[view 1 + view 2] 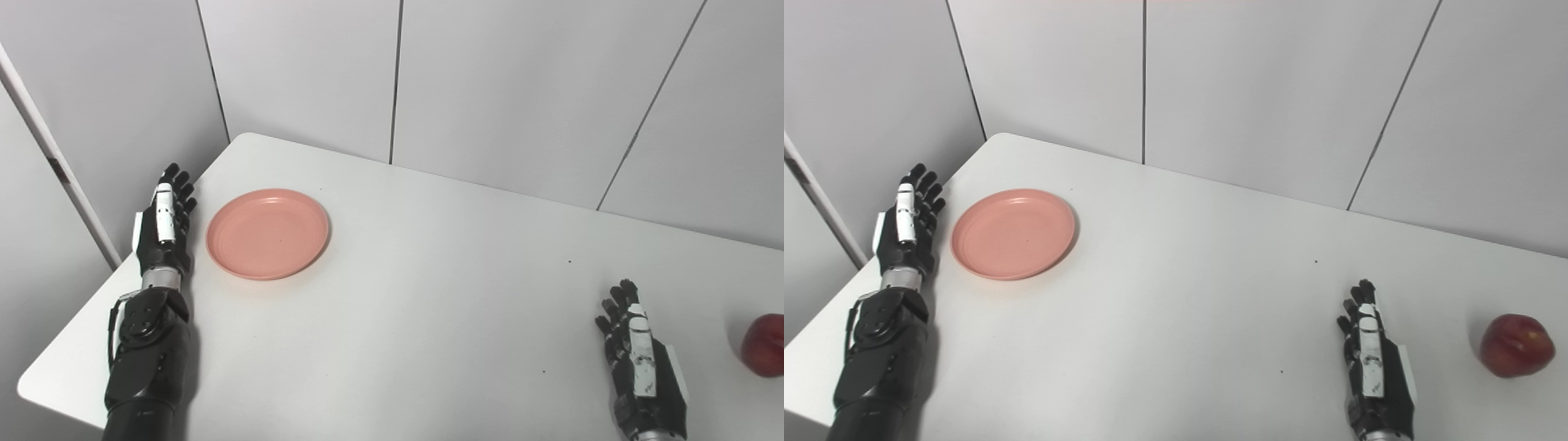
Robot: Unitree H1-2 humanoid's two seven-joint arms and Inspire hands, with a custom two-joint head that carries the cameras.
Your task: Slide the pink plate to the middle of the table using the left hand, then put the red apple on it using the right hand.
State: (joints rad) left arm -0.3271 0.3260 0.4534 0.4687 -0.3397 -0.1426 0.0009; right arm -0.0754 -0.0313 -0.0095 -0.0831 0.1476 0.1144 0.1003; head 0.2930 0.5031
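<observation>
Nearest, the right hand (1373, 361) rests low over the white table (1182, 275), fingers straight and spread a little, holding nothing. The red apple (1516, 345) sits on the table out past the outer side of those fingers, apart from them and near the table's right end. The left hand (164, 223) lies along the table's left edge, fingers stretched out and slightly fanned, also empty. The pink plate (267, 233) sits flat just beside the inner side of those fingers, not touching them, toward the far left corner. Behind the table stand pale wall panels (490, 79).
</observation>
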